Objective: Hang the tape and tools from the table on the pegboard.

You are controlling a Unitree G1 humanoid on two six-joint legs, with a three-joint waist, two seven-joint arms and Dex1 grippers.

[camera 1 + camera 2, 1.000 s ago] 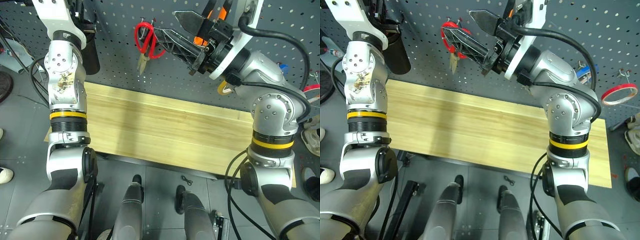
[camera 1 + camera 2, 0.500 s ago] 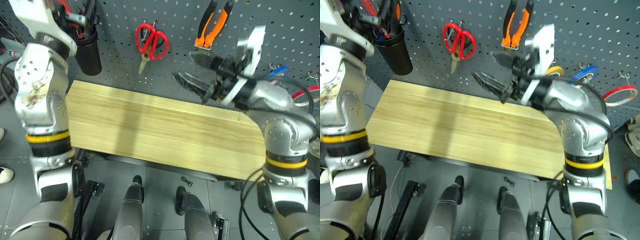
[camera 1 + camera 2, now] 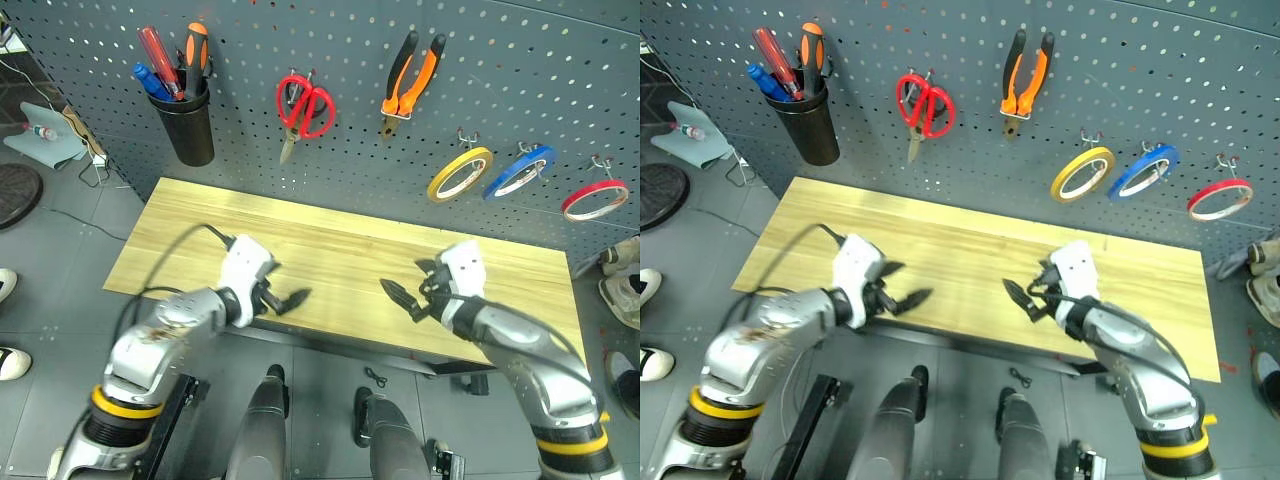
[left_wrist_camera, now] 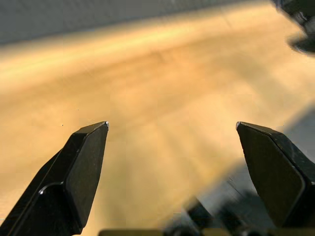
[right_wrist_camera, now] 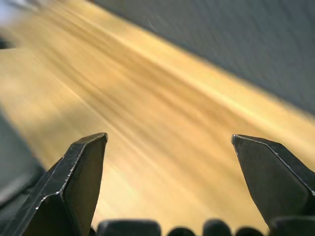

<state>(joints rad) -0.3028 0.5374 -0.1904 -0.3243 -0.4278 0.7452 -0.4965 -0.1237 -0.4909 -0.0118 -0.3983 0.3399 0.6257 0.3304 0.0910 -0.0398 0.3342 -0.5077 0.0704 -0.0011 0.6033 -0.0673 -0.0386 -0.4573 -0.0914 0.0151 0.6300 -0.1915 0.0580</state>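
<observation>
Left gripper (image 3: 290, 298): jaws apart, nothing between them, well above the near edge of the table (image 3: 330, 250), left of frame centre in the left eye view. In its own wrist view the two black fingers (image 4: 78, 172) stand wide with bare wood between.

Right gripper (image 3: 400, 296): jaws apart as well, empty, right of centre and near the same front edge. The two grippers point toward each other, well apart.

The table's plank top is bare wood.

Pegboard (image 3: 560, 90) across the top of the frame. On hooks, left to right: red-handled scissors (image 3: 304, 108) upper centre-left, blades down; orange-and-black pliers (image 3: 408, 82) upper centre, jaws down; yellow tape roll (image 3: 459, 174); blue tape (image 3: 518, 171) just beside it at upper right; red tape roll (image 3: 594, 199) at the far right edge.

Black cup (image 3: 189, 127) at upper left, mounted on the board, holds screwdrivers: one with an orange-and-black handle (image 3: 196, 52), one red (image 3: 160, 58), one blue (image 3: 148, 82).
</observation>
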